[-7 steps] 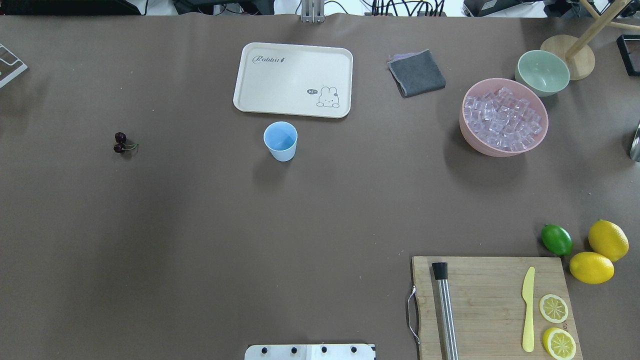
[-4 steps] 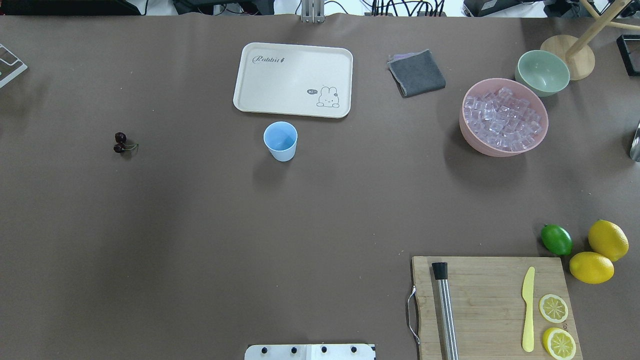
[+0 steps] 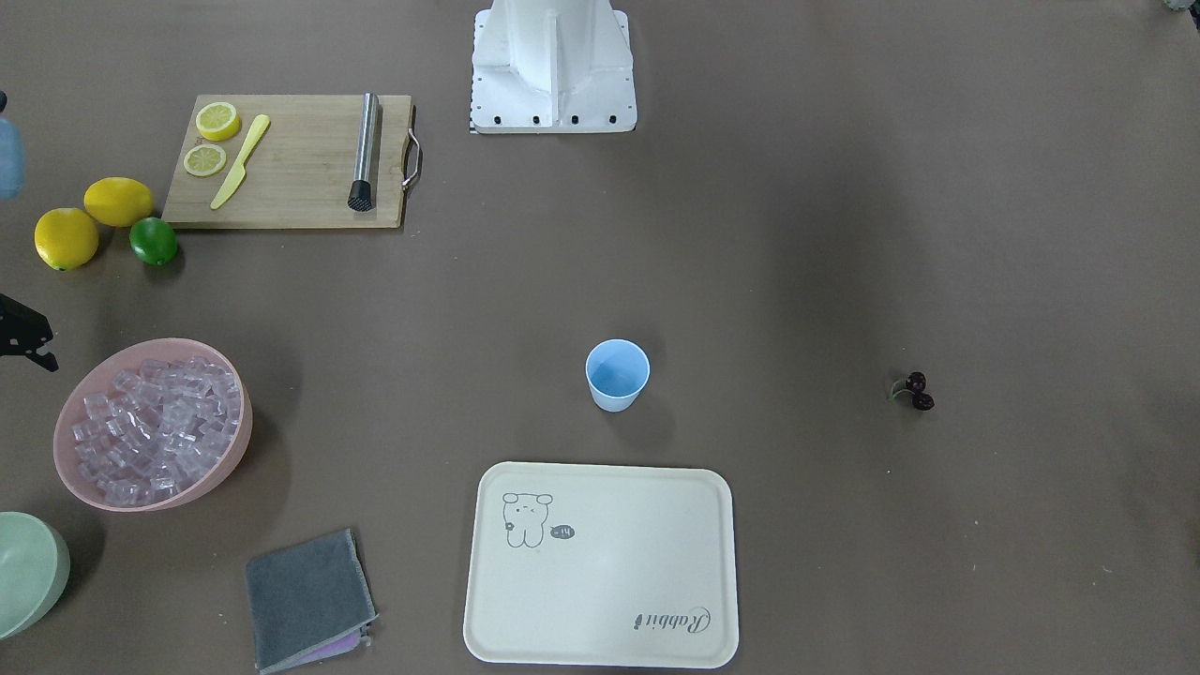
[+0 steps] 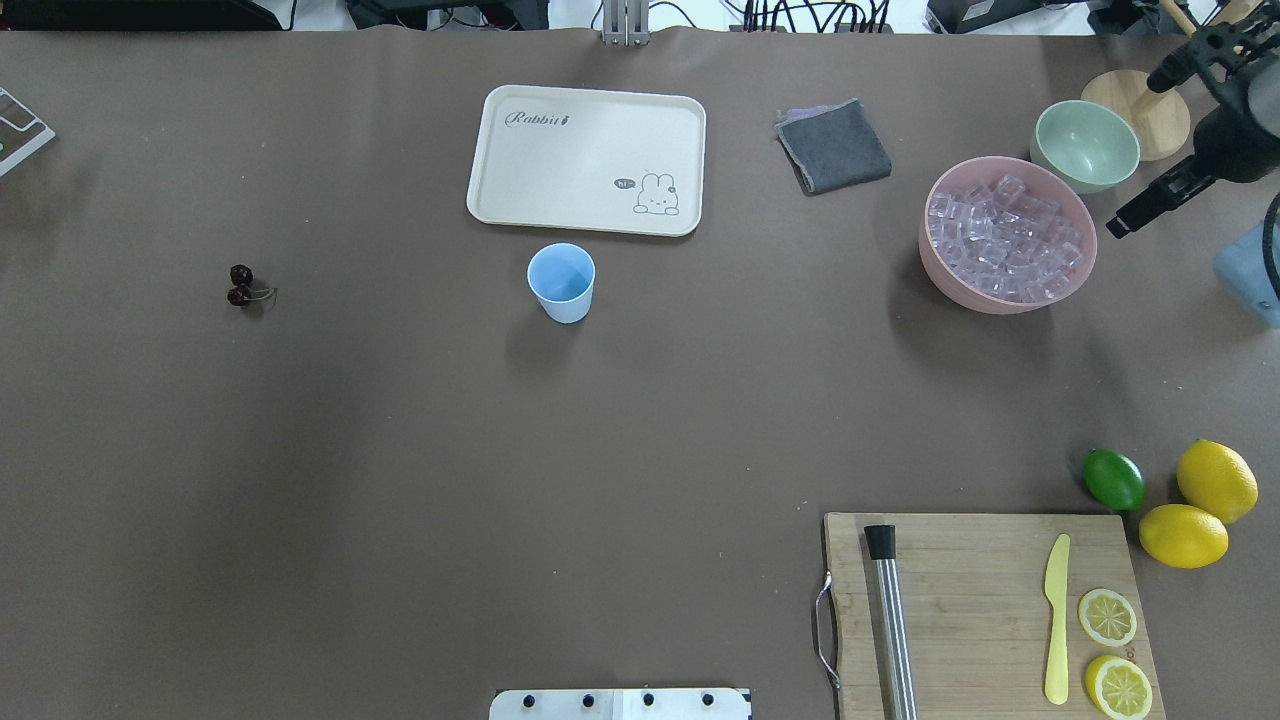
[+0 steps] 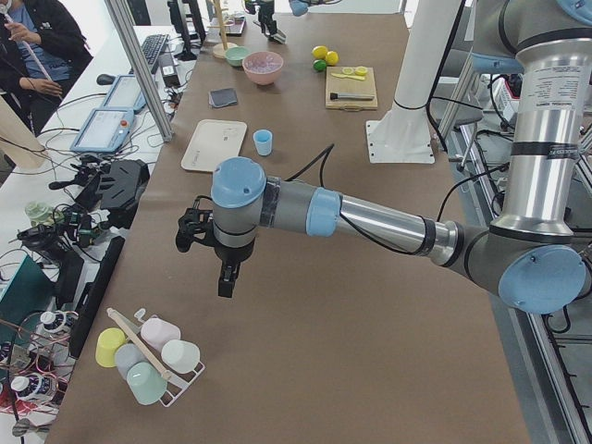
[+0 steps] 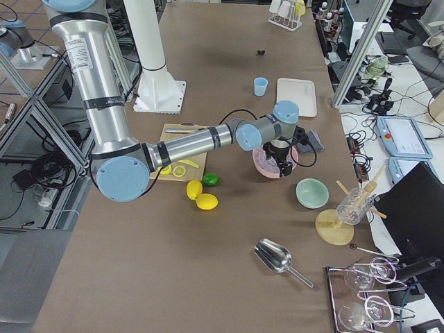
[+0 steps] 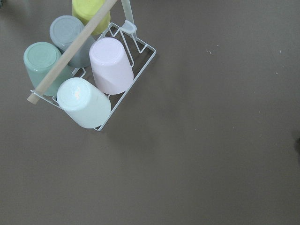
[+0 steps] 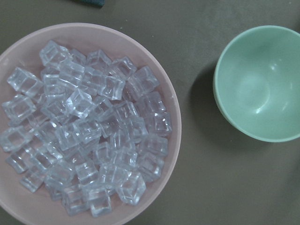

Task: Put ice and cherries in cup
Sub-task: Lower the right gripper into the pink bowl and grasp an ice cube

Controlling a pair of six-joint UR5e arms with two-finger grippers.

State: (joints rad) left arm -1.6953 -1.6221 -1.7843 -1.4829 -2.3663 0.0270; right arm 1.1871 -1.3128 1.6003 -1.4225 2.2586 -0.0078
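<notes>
The right gripper has arrived at the pink bowl's three o'clock, its jaws, like the left gripper's, unreadable; the hard, slick-looking ice wants pinching across flat faces.

Only one word you can read: "Rabbit", grey script, in a corner of the cream tray. Beside the rabbit drawing, a small dark speech bubble seems to say "hi". Nothing else legible.
</notes>
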